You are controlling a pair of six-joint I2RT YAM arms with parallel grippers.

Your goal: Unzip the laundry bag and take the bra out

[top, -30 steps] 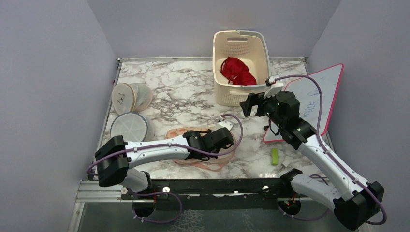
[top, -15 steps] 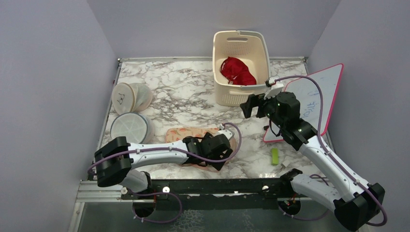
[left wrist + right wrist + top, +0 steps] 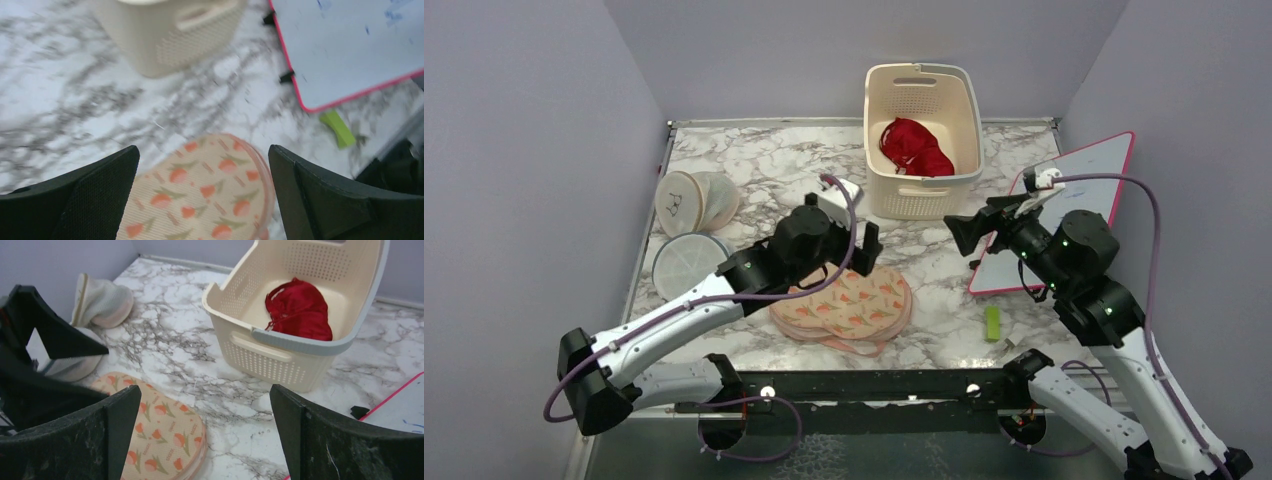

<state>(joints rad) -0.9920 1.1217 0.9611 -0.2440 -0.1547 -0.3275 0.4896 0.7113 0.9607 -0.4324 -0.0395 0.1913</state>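
Note:
The laundry bag [image 3: 849, 305], a flat peach case with orange motifs, lies on the marble near the front edge; the left wrist view shows it as the printed bag [image 3: 200, 200] below the fingers. My left gripper [image 3: 849, 245] hangs open above the bag's far side, apart from it and holding nothing. The red bra [image 3: 914, 148] lies inside the cream basket [image 3: 894, 195] at the back; in the right wrist view the bra [image 3: 299, 310] rests on the basket floor. My right gripper [image 3: 972, 225] stands open and empty in front of the basket.
Two round white mesh cases [image 3: 694, 198] [image 3: 689, 262] lie at the left. A pink-framed whiteboard [image 3: 1074, 195] rests at the right edge, with a small green object [image 3: 992, 323] in front of it. Lavender-grey walls close in on three sides.
My left gripper opened, let go of the laundry bag, then rose and drew back from it. The bag now lies flat and uncovered. My right arm pulled back to the right.

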